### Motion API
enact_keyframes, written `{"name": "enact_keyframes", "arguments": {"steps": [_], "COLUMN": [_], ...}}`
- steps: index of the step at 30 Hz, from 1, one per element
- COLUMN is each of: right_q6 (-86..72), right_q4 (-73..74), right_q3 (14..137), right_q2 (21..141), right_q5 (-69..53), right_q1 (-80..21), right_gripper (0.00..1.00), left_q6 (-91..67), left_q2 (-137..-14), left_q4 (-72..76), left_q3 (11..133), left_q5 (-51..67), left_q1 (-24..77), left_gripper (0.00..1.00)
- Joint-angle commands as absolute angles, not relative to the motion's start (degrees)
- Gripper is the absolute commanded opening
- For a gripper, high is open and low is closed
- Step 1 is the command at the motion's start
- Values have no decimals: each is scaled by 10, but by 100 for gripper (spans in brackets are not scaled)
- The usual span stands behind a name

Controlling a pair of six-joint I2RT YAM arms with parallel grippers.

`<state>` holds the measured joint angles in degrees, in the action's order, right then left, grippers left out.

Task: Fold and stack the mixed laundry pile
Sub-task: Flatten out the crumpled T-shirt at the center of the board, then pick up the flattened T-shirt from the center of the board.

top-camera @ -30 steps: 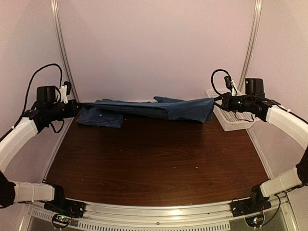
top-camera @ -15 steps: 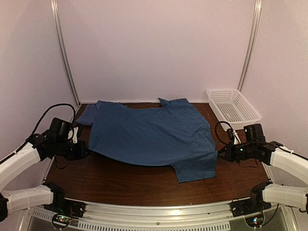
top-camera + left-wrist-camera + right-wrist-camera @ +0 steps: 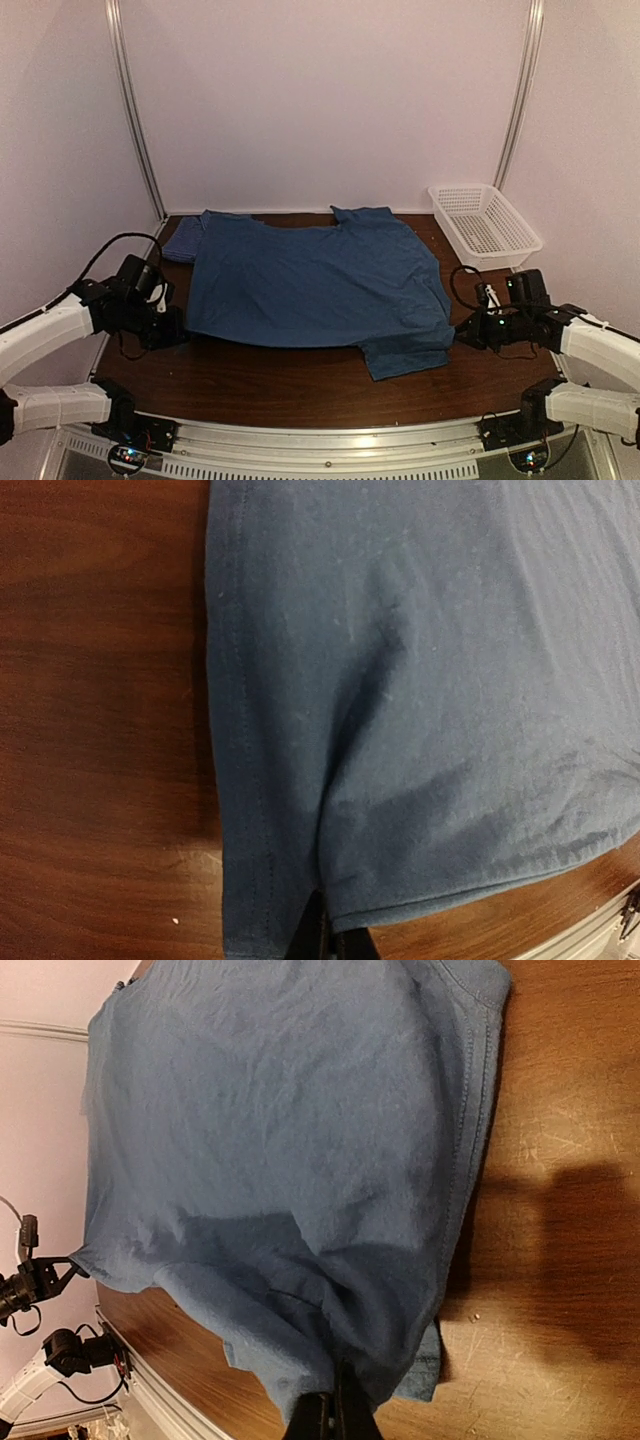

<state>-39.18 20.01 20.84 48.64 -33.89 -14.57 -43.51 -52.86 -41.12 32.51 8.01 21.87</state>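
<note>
Two garments were on record, neither yet stacked. Item one was the teal-blue t-shirt (image 3: 320,290), a plain soft knit with double-stitched edges. It lay spread flat and nearly smooth across the middle of the dark wood-grain table (image 3: 300,390), one flap jutting toward the near edge. It was unfolded, so every fold remained to be made. The left gripper (image 3: 176,326), by the left edge, was pinched shut on a hem corner. The right gripper (image 3: 463,333), by the right edge, was likewise clamped on the cloth's opposite side. Item two was the checked shirt (image 3: 181,241), a small darker-blue bundle at the far-left corner, partly under the t-shirt. It was probably folded already, though its pattern was too small to confirm. The white lattice basket (image 3: 485,222), of rigid plastic, stood at the far-right corner, apart from both garments.
</note>
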Motion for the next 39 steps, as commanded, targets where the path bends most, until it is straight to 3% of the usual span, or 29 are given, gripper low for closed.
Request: {"name": "enact_keyframes", "arguments": {"steps": [1,7,9,11,13,16,23,33,36,39], "right_q6": [-370,-327,-319,-310,-301,-287,-317,-325,-345,-362], "right_q4": [179,130,124,137,162,212,268,261,253,230], "right_q3": [256,333,357,381,396,398,315,252,229,214], "right_q2": [549,726,776,800,787,730,606,636,632,641], "right_q5": [-300,-268,-270,-265,-261,-263,-326,-296,-294,-294], "right_q1": [-149,-145,-141,-139,-127,-108,-139,-176,-194,-215], "right_gripper": [0,0,19,43,52,67,74,73,71,62], "left_q6": [-429,-374,-359,-343,-341,-355,-409,-462,-491,-524], "left_q2": [-597,-739,-790,-819,-820,-777,-624,-592,-567,-533], "left_q4": [-348,-311,-304,-302,-298,-297,-324,-329,-339,-359], "left_q3": [327,409,431,444,444,422,354,312,287,264], "left_q5": [59,16,9,-9,-9,14,56,121,127,111], "left_q1": [221,221,219,209,190,177,177,177,178,178], "left_gripper": [0,0,6,23,36,43,56,59,61,60]}}
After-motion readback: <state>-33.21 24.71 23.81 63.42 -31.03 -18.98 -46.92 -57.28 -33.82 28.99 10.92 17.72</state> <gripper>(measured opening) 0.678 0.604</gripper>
